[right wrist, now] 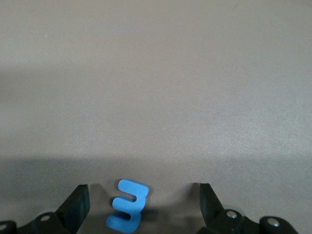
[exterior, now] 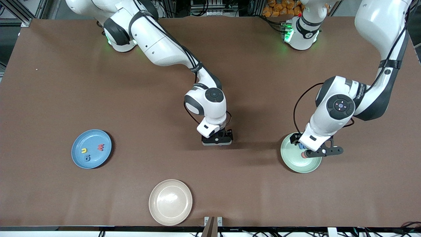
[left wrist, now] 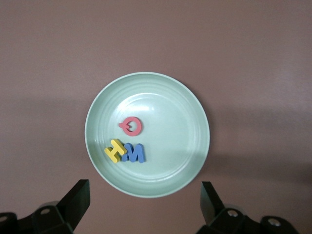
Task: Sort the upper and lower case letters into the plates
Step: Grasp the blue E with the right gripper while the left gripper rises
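Observation:
The mint green plate (left wrist: 165, 97) holds a red Q (left wrist: 131, 126), a yellow H (left wrist: 115, 150) and a blue M (left wrist: 134, 153). My left gripper (left wrist: 144, 195) hangs open over this plate (exterior: 296, 164), at the left arm's end of the table, with nothing between its fingers. My right gripper (right wrist: 142, 195) is down at the table's middle (exterior: 217, 141), open, with a blue letter (right wrist: 127, 205) lying on the brown table between its fingers. The sky blue plate (exterior: 88, 138), toward the right arm's end, carries a yellow letter (exterior: 84, 150), a red letter (exterior: 100, 147) and a blue letter (exterior: 87, 158).
A cream-beige plate (exterior: 170, 201) sits bare near the table's front edge, nearer to the front camera than my right gripper. Brown table cover (exterior: 210, 184) stretches between the plates.

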Robot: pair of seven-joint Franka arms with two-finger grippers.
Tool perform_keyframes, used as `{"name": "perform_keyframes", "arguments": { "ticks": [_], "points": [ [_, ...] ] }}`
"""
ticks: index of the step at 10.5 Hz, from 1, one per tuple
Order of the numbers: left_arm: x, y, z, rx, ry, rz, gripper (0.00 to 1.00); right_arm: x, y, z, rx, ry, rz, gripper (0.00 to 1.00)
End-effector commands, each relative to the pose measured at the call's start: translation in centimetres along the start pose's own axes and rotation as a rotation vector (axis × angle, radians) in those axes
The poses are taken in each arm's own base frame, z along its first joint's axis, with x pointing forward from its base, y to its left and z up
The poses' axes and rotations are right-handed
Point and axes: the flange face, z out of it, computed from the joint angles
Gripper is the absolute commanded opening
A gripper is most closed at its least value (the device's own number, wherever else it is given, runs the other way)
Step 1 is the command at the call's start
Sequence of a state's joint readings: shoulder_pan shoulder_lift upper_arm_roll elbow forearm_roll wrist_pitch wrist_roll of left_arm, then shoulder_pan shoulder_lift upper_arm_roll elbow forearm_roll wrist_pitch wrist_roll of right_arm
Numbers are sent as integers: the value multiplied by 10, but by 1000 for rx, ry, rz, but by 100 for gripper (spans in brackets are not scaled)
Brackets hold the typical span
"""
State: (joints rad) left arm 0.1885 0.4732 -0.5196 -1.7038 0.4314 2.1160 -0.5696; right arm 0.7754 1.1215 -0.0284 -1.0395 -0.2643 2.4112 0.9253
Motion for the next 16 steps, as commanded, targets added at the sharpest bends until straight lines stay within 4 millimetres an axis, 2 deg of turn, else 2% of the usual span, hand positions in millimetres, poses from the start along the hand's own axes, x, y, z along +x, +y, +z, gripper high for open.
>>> {"name": "perform_keyframes", "arguments": {
  "ticks": [1,2,4,7,8,9,12,16],
  "points": [
    [-10,3,-26,-20,-12,-24,100,2,-5,-1,-6,30,-14,100],
    [-13,7,-33,-36,-20,-31,100,2,-5,-1,-7,29,-13,90],
    [-19,21,-46,-59,-13,-20,100,-7,-13,-1,-3,23,-11,50],
    [-32,54,-55,-92,-21,-38,100,-7,-12,-2,-3,17,24,9],
    [-34,57,-55,-95,-22,-39,100,-9,-11,1,-10,9,50,0],
    [-35,64,-60,-104,-17,-46,100,-12,-7,1,-15,2,66,0],
    [-46,90,-67,-114,-16,-86,100,-2,-1,-8,-11,3,77,0],
    [-64,135,-64,-129,-36,-128,100,54,41,-37,-13,17,135,0]
  ]
}}
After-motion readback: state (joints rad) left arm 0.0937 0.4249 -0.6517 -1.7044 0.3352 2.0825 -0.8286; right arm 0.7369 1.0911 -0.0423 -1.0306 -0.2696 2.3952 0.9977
